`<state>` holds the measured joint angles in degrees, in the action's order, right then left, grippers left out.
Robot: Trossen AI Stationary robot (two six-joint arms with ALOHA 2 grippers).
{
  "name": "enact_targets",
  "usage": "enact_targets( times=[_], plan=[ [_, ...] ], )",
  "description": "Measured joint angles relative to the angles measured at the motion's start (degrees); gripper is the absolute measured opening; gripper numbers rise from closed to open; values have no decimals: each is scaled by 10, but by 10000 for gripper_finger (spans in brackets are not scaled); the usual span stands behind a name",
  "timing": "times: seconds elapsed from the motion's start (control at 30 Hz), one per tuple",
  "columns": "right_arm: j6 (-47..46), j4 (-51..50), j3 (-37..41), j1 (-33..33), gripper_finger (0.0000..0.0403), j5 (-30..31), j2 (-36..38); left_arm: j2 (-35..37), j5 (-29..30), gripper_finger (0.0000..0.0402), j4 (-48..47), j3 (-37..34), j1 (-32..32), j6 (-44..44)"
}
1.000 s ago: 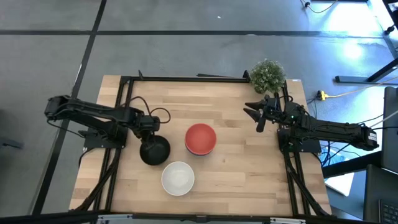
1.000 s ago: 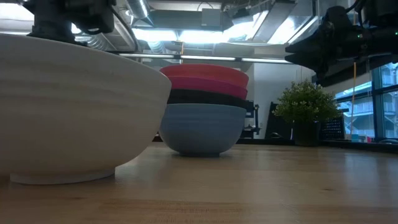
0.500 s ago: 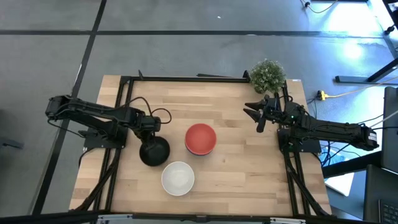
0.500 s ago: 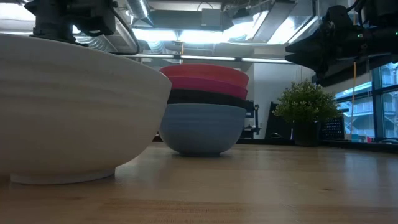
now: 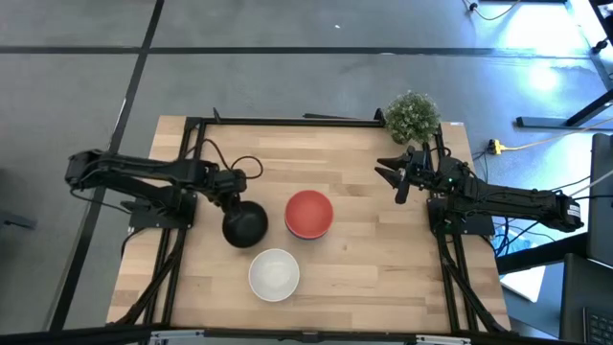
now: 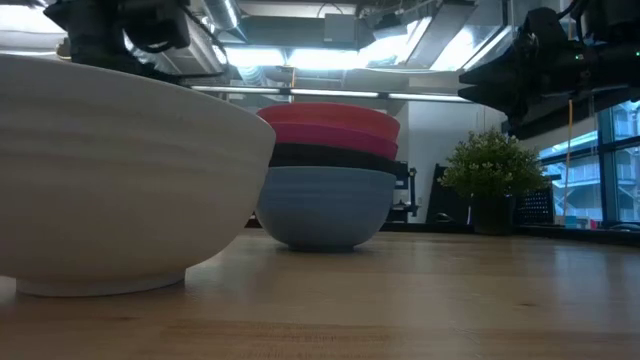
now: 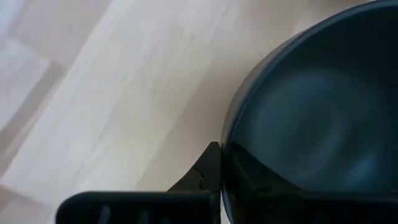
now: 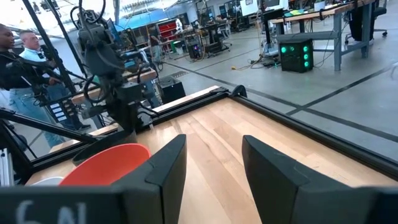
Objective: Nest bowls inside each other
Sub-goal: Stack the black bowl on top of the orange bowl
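Observation:
A nested stack [image 5: 308, 214] stands mid-table, red bowl on top; in the low view the stack [image 6: 325, 175] shows red, magenta, black and blue bowls. The white bowl [image 5: 274, 274] rests on its base near the table's near edge. My left gripper [image 5: 230, 198] is shut on the second black bowl [image 5: 245, 224], just left of the stack. In the low view that black bowl is hidden behind the white bowl [image 6: 120, 170]. My right gripper [image 5: 393, 178] waits open near the plant, off the table's right side of the stack. My left gripper holds the black bowl by its rim [image 7: 231, 134] on the side toward the table's left. One finger [image 7: 208, 174] is outside the wall and the other inside the hollow. The bowl sits mouth up. Whether its base touches the table cannot be told.
A small green potted plant [image 5: 413, 115] stands at the far right corner. A black frame rail [image 5: 287, 121] runs along the table's far edge. Bare wood lies between the stack and my right gripper [image 8: 214, 180]. People [image 8: 12, 53] stand in the room beyond the table.
My left gripper has moved a little toward the table's right and far edge, carrying the black bowl closer to the stack. The stack, the white bowl and my right arm have kept still.

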<state>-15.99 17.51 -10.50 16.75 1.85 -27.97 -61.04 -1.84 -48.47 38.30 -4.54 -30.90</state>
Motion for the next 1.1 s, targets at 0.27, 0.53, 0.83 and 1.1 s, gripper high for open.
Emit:
enact_targets(
  times=[0.27, 0.53, 0.83, 1.1],
  plan=[
    [0, 1, 0, 0, 158, 0, 0, 42, -7, 2, 72, 0, -31, 42],
    [0, 1, 0, 0, 158, 0, 0, 101, -4, 2, 82, 0, -67, 61],
    [0, 1, 0, 0, 158, 0, 0, 139, -23, 2, 203, 0, -81, 89],
    [0, 1, 0, 0, 158, 0, 0, 134, -16, 2, 227, 59, -81, 88]
  ],
)
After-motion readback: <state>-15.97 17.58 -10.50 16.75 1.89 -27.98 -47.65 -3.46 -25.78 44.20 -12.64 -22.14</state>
